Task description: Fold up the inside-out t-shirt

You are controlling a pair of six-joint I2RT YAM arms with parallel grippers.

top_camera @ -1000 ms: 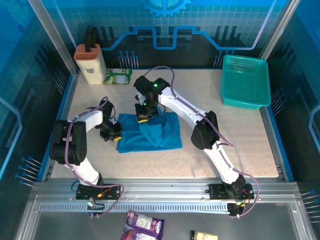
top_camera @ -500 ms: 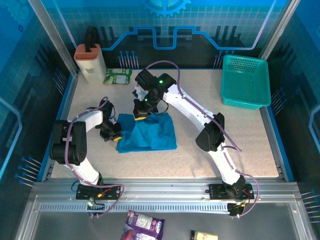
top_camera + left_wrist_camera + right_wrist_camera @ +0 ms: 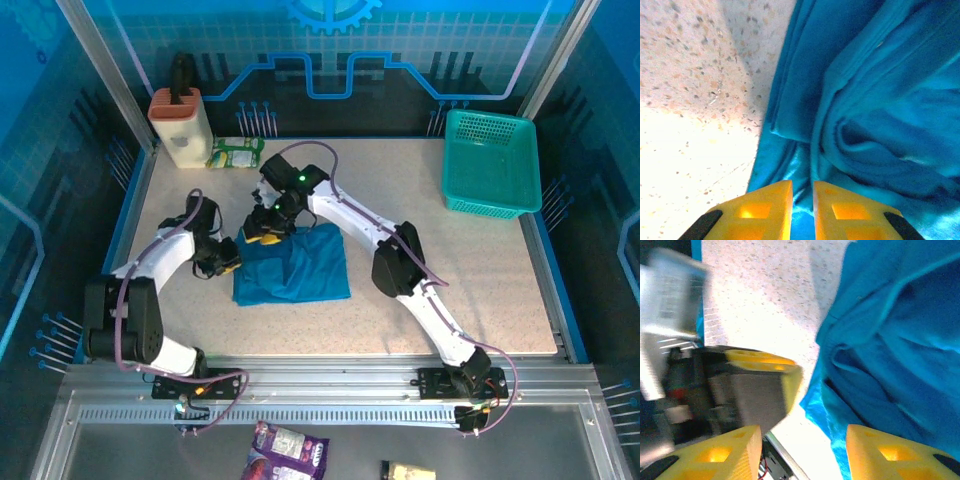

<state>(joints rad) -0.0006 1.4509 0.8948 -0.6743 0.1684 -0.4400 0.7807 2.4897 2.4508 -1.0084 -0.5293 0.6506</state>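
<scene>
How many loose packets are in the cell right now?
3. A green packet lies at the far left of the table, beside the beige container. A purple packet and a small pale yellow packet lie below the near rail. Others may be hidden.

Speckled table (image 3: 480, 290) w/ blue t-shirt (image 3: 300, 272) centre-left, teal basket (image 3: 490, 207) far right, beige container (image 3: 183, 135) & green packet (image 3: 236, 153) far left

Left end effector (image 3: 802, 202) opening at t-shirt (image 3: 880, 100)
</scene>
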